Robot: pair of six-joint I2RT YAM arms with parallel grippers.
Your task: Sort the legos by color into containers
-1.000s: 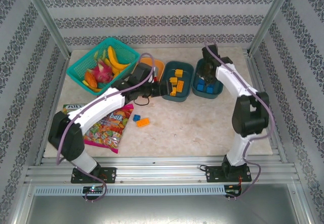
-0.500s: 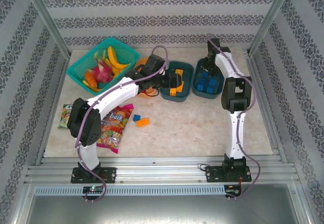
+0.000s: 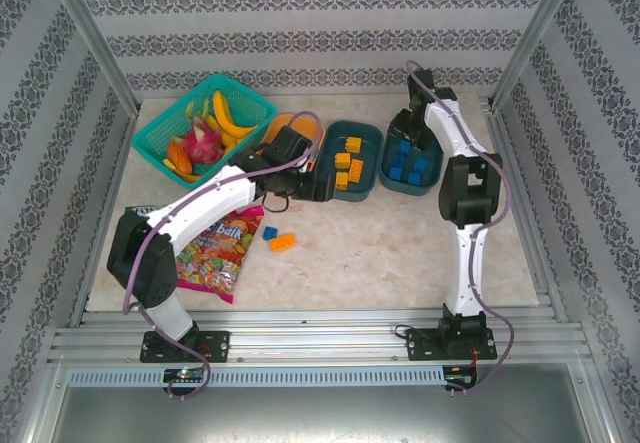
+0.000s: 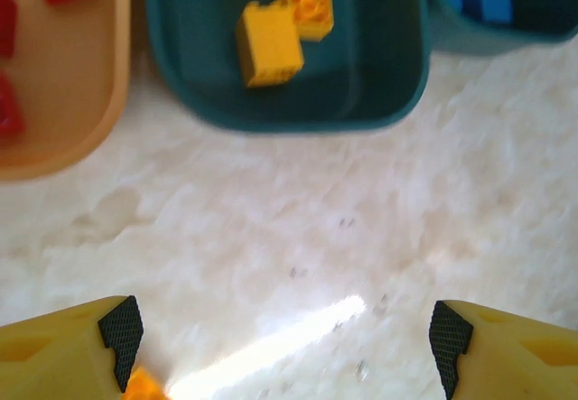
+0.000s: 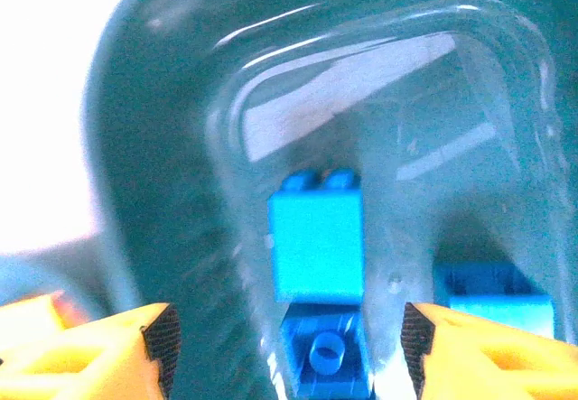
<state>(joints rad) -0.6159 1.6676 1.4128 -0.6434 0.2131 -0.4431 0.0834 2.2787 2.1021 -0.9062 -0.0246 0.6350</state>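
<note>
At table (image 3: 400, 253) 1 o'clock, right gripper (image 5: 289, 341) jaws apart over blue brick (image 5: 316, 242) in teal tub (image 3: 405, 190): retract vertically. Left gripper (image 4: 284, 332) spread wide, empty.

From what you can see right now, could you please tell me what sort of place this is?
Probably a robot lab test cell: a silver aluminium-profile frame surrounds a pale marble-look tabletop, with two white robot arms bolted at its near edge.

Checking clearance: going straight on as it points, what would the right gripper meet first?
Likely the blue bricks lying in the dark teal tub, with the right gripper open above them; depth unclear.
</note>
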